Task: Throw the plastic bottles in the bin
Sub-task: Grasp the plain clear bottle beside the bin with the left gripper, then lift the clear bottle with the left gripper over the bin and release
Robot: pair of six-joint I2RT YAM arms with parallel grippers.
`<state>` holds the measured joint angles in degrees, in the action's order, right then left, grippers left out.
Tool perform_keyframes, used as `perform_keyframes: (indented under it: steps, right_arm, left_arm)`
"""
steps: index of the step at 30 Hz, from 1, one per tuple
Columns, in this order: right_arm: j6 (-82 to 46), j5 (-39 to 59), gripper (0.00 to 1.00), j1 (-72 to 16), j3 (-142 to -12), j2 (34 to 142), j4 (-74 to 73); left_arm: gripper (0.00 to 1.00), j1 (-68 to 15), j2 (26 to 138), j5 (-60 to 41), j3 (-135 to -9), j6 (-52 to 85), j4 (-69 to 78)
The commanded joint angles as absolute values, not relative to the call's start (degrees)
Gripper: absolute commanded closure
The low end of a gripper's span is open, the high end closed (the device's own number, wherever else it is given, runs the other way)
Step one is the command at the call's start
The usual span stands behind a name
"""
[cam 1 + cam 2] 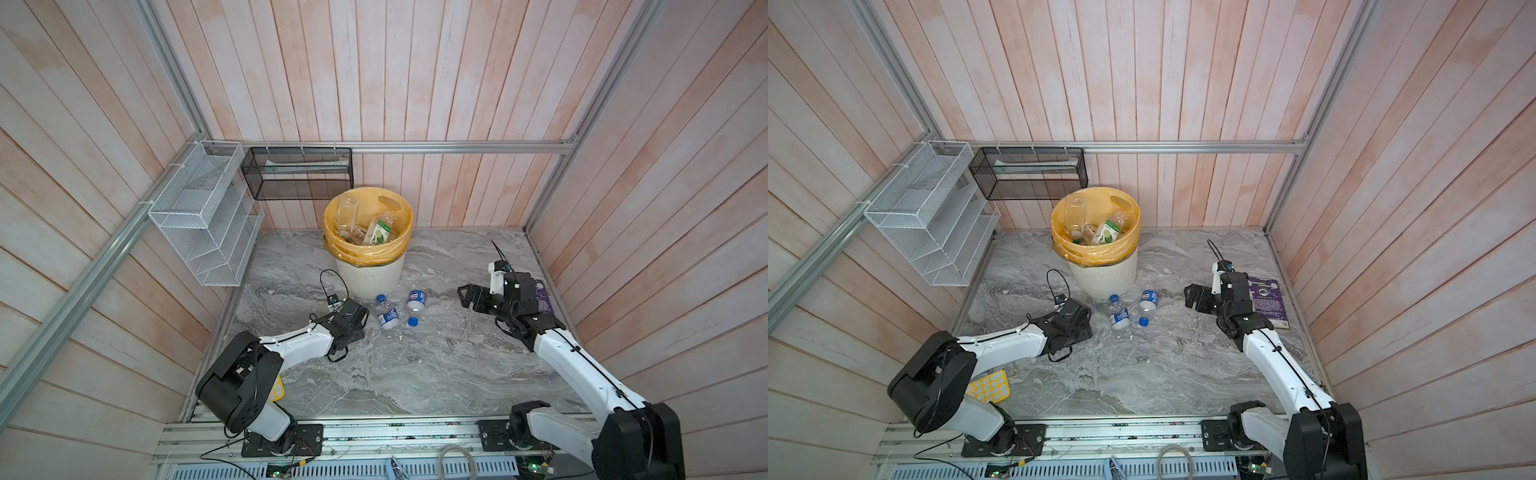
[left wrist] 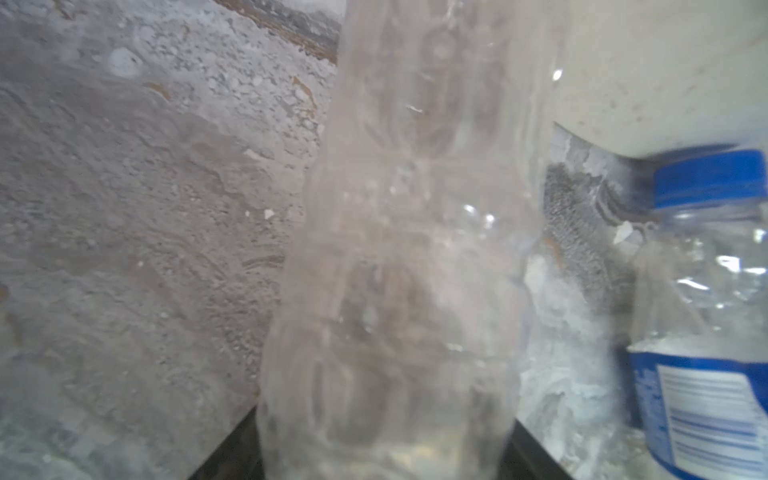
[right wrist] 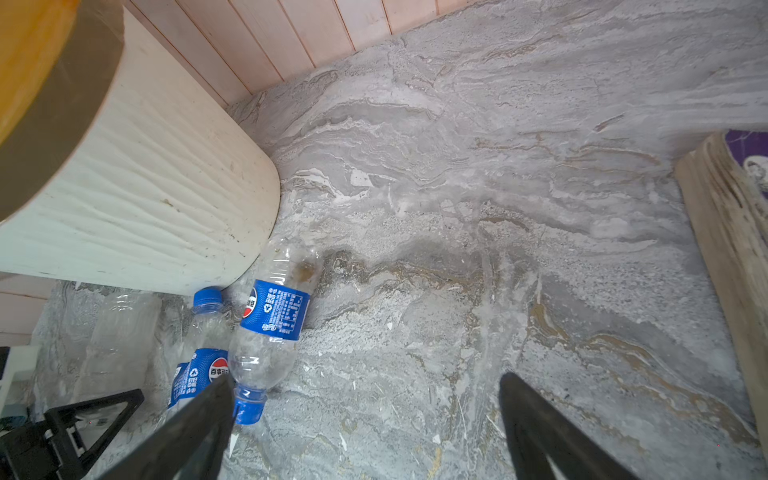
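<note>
Grey marble table (image 1: 436, 374) lies bare across its middle and front, leaving wide room between the arms. The bin (image 1: 371, 277) stands at the back edge, close to the wall, with plastic bottles (image 1: 376, 232) piled inside its yellow liner. At its foot lie two blue-capped bottles (image 1: 387, 316), side by side. The right gripper (image 3: 365, 378) hangs near them, its fingers spread wide and holding nothing. The left gripper (image 1: 360, 318) sits low by the bin, with a clear bottle (image 2: 407, 249) between its jaws. That view is blurred and the jaws are cut off, so a firm pinch cannot be told. The right arm partly hides a purple book (image 1: 1266, 303) at the right edge, and the left arm covers part of a yellow calculator (image 1: 990, 386).
</note>
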<state>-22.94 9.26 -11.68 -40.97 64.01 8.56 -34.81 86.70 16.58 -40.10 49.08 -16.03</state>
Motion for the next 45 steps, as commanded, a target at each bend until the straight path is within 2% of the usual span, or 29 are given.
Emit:
perform_keyframes:
  steps: [1, 2, 4, 8, 13, 24, 30, 34, 41, 45]
  right_arm:
    - [-23.2, 9.7, 0.01, -11.3, -40.4, 64.3, 7.7]
    - [-23.3, 9.8, 0.01, -11.3, -40.4, 64.5, 7.7]
    - [-23.4, 9.8, 0.01, -11.4, -40.3, 64.6, 7.5]
    - [-23.8, 10.1, 0.01, -11.4, -40.4, 65.2, 7.0]
    - [-24.1, 10.5, 0.01, -11.3, -40.7, 65.9, 6.7]
    - [-24.8, 10.2, 0.01, -11.4, -40.9, 66.7, 6.5]
    - [-25.1, 10.0, 0.01, -11.4, -41.0, 66.6, 6.7]
    - [-25.2, 10.2, 0.01, -11.4, -41.1, 66.9, 6.7]
    - [-25.5, 10.5, 0.01, -11.3, -41.0, 67.6, 6.6]
    - [-25.7, 11.2, 0.01, -11.4, -40.2, 68.1, 5.9]
  left_arm:
    - [0.29, -33.9, 83.9, 17.6, -38.4, 47.6, -17.0]
    - [0.26, -33.9, 83.3, 17.9, -38.4, 47.3, -17.7]
    - [0.11, -33.8, 82.2, 19.0, -38.7, 47.3, -19.4]
    - [0.0, -33.6, 79.5, 20.3, -39.3, 45.9, -20.1]
    - [0.0, -31.6, 79.7, 20.2, -41.2, 40.5, -19.6]
    - [0.0, -25.3, 92.7, 19.2, -49.0, 27.4, -17.9]
    - [0.23, -25.0, 93.1, 17.4, -48.2, 26.7, -16.2]
    - [0.34, -25.0, 87.6, 16.1, -45.1, 29.4, -16.3]
    - [0.44, -25.0, 64.0, 18.0, -36.3, 39.1, -18.9]
    - [0.45, -25.1, 45.7, 21.1, -33.5, 41.5, -20.6]
